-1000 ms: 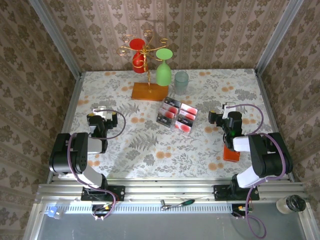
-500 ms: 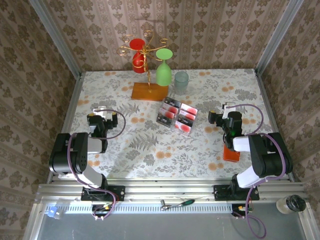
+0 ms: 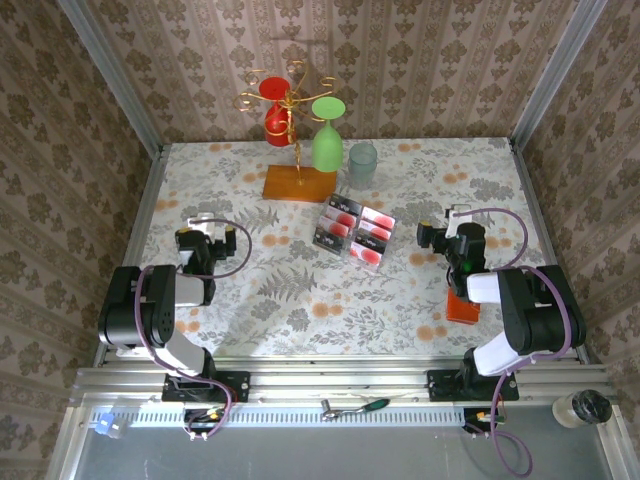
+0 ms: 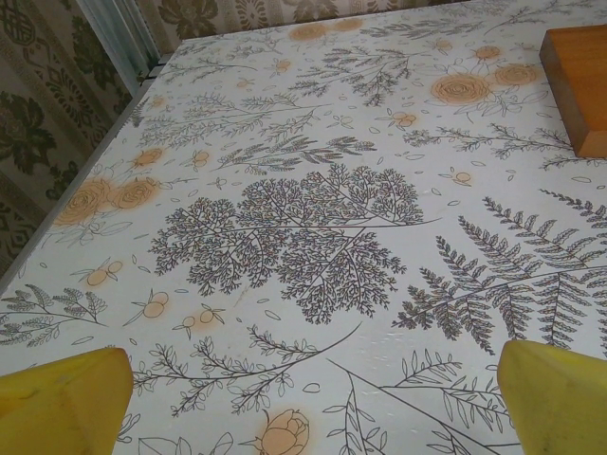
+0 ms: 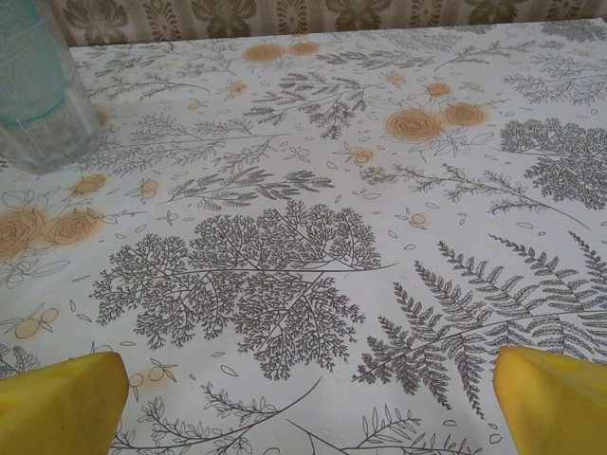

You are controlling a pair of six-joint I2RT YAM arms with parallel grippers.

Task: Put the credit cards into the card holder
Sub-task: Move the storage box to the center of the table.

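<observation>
Left gripper (image 3: 204, 224) and right gripper (image 3: 458, 216) are gaping wide, empty; credit cards (image 3: 355, 232) are lying between them, card holder (image 3: 461, 308) by the right arm.

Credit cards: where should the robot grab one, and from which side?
Probably an outer one of the credit cards, pinched across its free edges, coming straight down from above. They lie flat on the table, packed side by side, so inner edges look blocked.

Smooth printed tablecloth (image 3: 300, 300), smooth wooden rack base (image 3: 299, 183), translucent tumbler (image 3: 362, 165), glossy credit cards (image 3: 355, 232)
</observation>
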